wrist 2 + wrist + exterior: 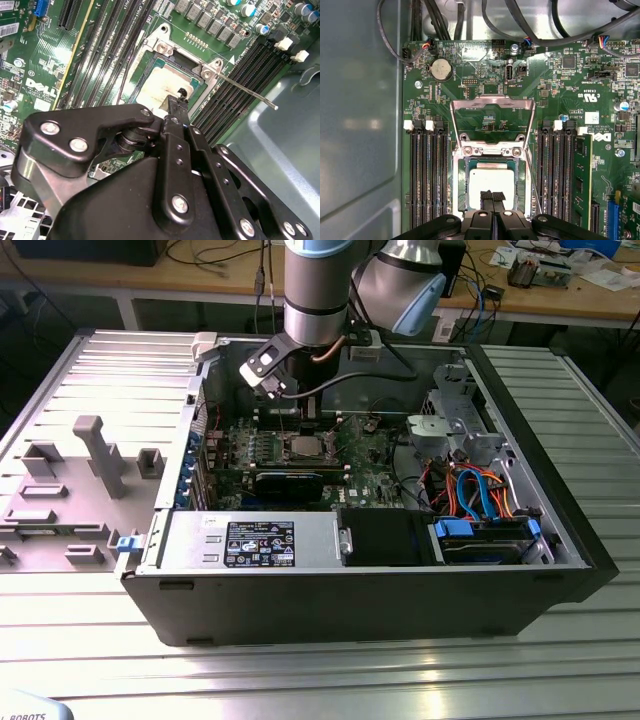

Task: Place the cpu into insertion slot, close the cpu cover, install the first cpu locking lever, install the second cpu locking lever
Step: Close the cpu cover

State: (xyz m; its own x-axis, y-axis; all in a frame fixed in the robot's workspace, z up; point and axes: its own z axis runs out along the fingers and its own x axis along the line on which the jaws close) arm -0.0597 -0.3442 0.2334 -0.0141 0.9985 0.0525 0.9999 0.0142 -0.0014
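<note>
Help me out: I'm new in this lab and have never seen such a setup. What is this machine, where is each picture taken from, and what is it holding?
It is a single robot arm with a gripper, reaching into an open computer case that lies on a ribbed metal table. The exterior view looks on from outside. Both wrist views come from cameras riding on the arm, looking at the green motherboard. The cpu lies in the insertion slot, and the cpu cover is swung open. The gripper's fingers are shut, with nothing between them, their tips at the cpu's top. I cannot tell whether they touch it.
</note>
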